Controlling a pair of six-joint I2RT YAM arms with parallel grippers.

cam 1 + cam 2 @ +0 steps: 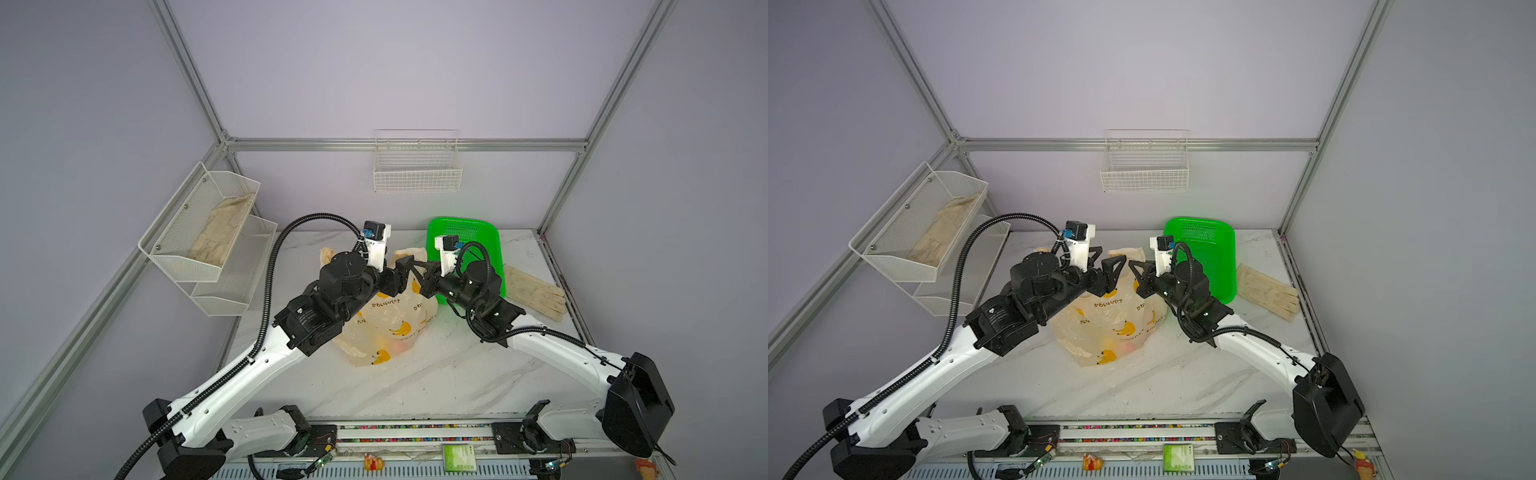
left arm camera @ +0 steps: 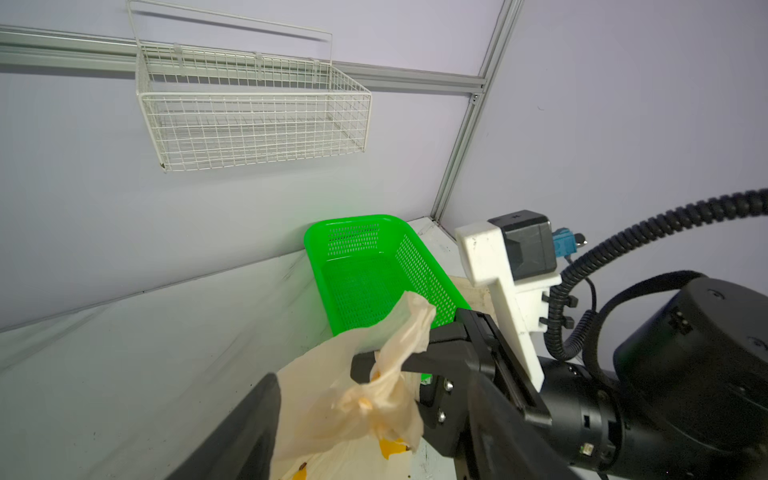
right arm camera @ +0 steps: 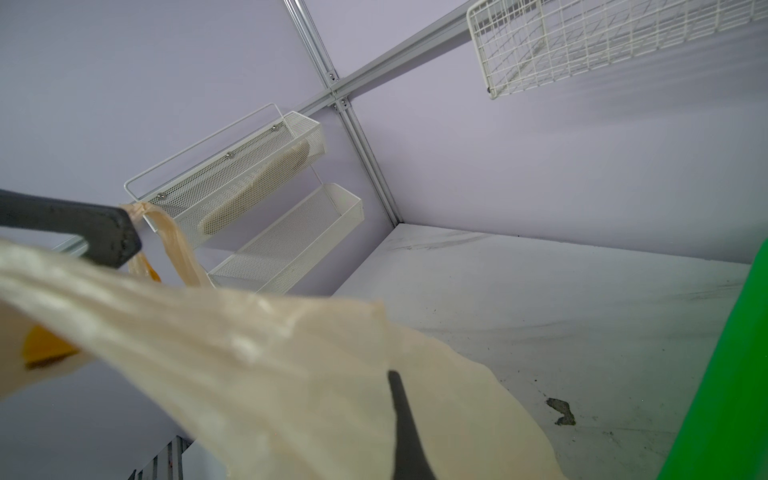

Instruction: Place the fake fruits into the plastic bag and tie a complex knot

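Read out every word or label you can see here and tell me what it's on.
"かわいいバナナ": dark print on the plastic bag, repeated beside it but partly hidden; the last characters are soft.
Print on the green packet at the near edge: too blurred to read.
Pale lettering on the left arm's motor: too small to read.

White arms (image 1: 232, 399), black joints (image 1: 345, 274), corrugated cables (image 1: 269, 282).

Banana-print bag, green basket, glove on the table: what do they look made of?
Banana-print bag: thin plastic film, translucent, crinkled and sagging.
Green basket: moulded plastic, glossy, with perforated mesh walls.
Glove: looks like beige woven cloth, matte and limp; canvas or soft leather can't be ruled out.
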